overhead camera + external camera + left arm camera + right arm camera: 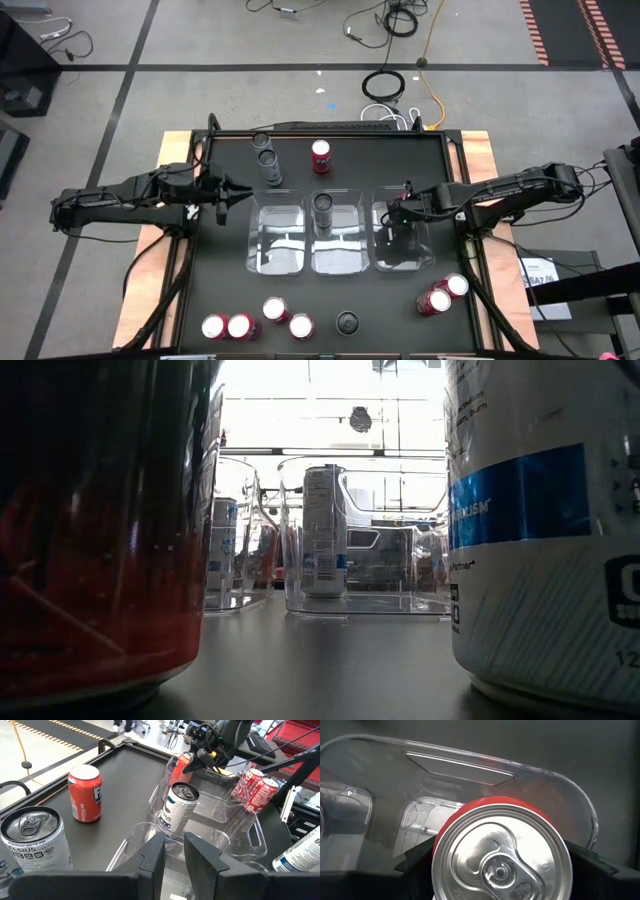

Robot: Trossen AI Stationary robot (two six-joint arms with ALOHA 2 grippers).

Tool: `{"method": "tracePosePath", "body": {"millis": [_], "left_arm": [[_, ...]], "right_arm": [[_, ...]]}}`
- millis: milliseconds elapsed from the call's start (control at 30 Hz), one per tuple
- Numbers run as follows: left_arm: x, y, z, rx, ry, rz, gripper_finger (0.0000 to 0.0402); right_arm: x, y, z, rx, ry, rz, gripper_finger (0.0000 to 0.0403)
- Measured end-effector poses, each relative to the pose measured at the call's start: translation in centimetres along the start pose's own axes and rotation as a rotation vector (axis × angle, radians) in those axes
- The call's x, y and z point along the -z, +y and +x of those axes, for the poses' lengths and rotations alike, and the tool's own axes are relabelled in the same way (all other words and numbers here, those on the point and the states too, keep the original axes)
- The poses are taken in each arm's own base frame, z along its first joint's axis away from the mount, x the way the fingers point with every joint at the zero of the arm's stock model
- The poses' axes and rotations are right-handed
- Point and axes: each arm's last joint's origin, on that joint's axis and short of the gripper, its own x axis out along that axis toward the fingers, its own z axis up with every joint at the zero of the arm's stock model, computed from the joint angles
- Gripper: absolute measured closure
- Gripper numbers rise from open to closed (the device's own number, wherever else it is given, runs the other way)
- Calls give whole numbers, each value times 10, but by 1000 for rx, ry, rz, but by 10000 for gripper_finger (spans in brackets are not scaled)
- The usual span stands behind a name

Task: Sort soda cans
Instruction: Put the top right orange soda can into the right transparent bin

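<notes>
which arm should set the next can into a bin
The right one: its gripper already grips a red can over the right-hand bin. The left gripper sits empty beside the bins.

red cans point(320, 155): 8 | grey cans point(324, 207): 4 | bins point(277, 240): 3

Right end effector point(398, 212) clamped, left point(232, 193) parted.

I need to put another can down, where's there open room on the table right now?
Open black mat lies left of the three clear bins, and between the bins and the front cans. The back right corner past the red can is bare. The front edge is crowded.
</notes>
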Motion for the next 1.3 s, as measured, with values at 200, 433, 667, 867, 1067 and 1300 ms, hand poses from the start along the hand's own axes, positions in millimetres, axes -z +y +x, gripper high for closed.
{"method": "tracePosePath", "body": {"millis": [200,433,667,867,1067,1300], "left_arm": [[0,0,0,0,0,4,320],[0,0,0,0,0,4,320],[0,0,0,0,0,4,320],[0,0,0,0,0,1,320],[0,0,0,0,0,1,320],[0,0,0,0,0,0,320]], "right_arm": [[0,0,0,-3,7,-11,89],[0,0,0,-3,8,-11,89],[0,1,0,-13,13,-8,89],[0,1,0,-14,13,-9,77],[0,2,0,-18,16,-6,36],[-3,0,-7,-45,10,-24,21]]}}
